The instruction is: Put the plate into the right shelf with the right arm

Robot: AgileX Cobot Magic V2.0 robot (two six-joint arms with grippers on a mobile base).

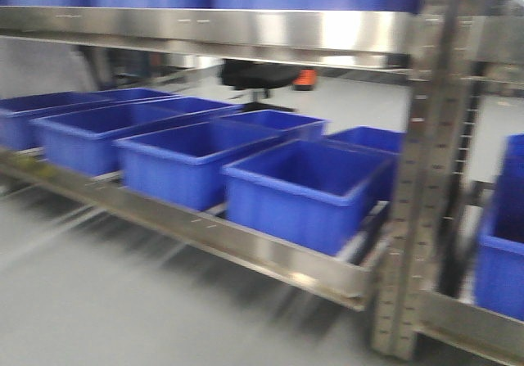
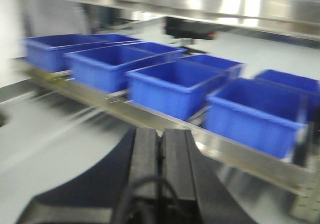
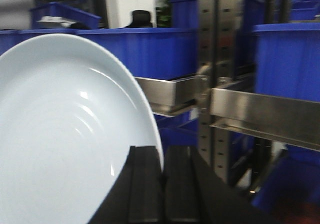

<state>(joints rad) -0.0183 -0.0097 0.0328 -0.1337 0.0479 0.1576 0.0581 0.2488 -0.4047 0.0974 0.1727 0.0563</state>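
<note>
Plate [image 3: 60, 134] edge gripped, right hand [image 3: 162, 158] — upright [image 3: 210, 58] near

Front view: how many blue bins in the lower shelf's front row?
5. Four stand left of the perforated upright: far-left bin, second, third, fourth. The fifth is right of it, cut by the frame edge. More sit behind; blur may hide others.

The plate [image 3: 60, 134] sits edge-on in the right hand [image 3: 162, 155], left of the right shelf [image 3: 210, 83].
</note>
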